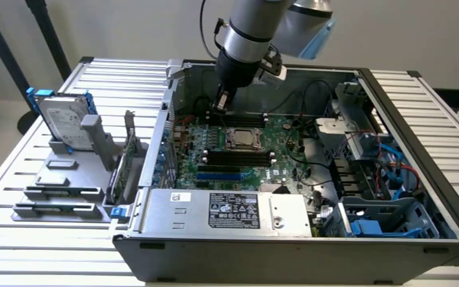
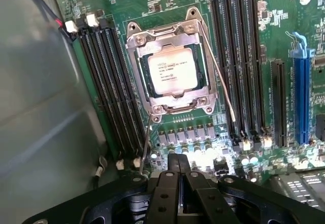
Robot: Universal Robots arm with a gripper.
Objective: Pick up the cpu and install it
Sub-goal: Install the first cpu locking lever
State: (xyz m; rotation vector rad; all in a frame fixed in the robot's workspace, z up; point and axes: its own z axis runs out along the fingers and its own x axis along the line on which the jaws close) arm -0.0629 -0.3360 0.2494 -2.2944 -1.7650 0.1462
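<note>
The cpu (image 1: 244,137) is a small square chip with a silvery top, lying flat in the metal socket frame on the green motherboard (image 1: 281,164) inside the open computer case. In the wrist view the cpu (image 2: 172,71) sits under the socket's retention frame (image 2: 170,31), with a thin wire lever (image 2: 223,87) along one side. My gripper (image 1: 222,105) hangs above the board's far edge, beyond the socket and apart from the chip. Its black fingers (image 2: 167,183) meet at the tips, so the gripper (image 2: 179,159) is shut with nothing in it.
Black memory slots (image 2: 109,87) flank the socket on both sides. A silver hard drive with a blue bracket (image 1: 64,122) stands on a grey rack at the exterior view's left, outside the case. The power supply (image 1: 225,210) lies near the front, with cables and drive bays (image 1: 373,173) at the exterior view's right.
</note>
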